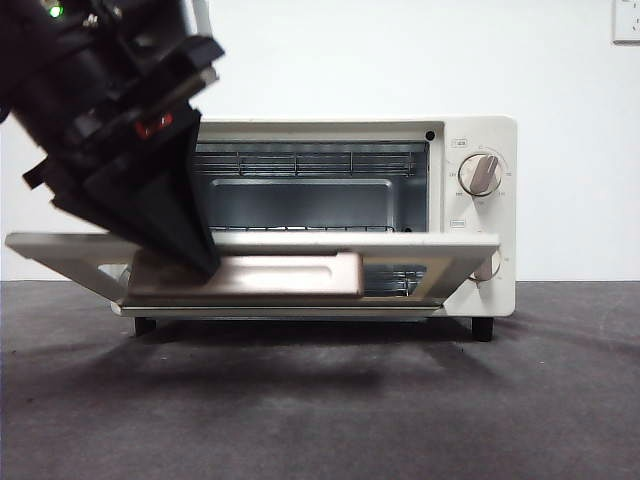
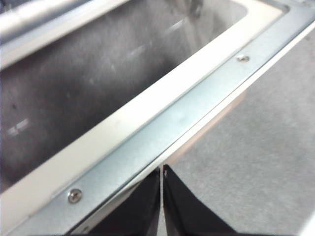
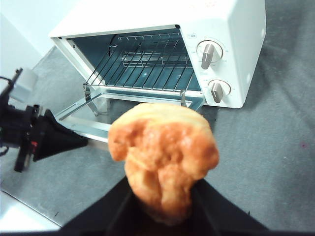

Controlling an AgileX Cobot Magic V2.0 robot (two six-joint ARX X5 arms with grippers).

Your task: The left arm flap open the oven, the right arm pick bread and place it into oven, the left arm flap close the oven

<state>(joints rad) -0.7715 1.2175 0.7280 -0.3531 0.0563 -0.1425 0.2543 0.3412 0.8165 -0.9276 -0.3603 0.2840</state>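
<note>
**Door down, bread held in the air**

Where the left gripper [image 2: 161,206] meets the open door's edge, we see its two black jaws pressed together, only a thin seam between them. In the front view that same gripper [image 1: 195,255] is a dark wedge slanting down from the upper left of the frame, its tip on the pinkish bar handle [image 1: 270,275]. The right gripper [image 3: 162,204] is clamped on the bread [image 3: 162,155], a lumpy golden roll filling the lower centre of the right wrist view; the front view shows neither. Beyond the bread we see the oven [image 3: 231,29], cream and boxy, its wire rack [image 3: 147,66] bare, two round knobs [image 3: 209,54] on its panel, standing on a grey table [image 1: 320,400].
</note>
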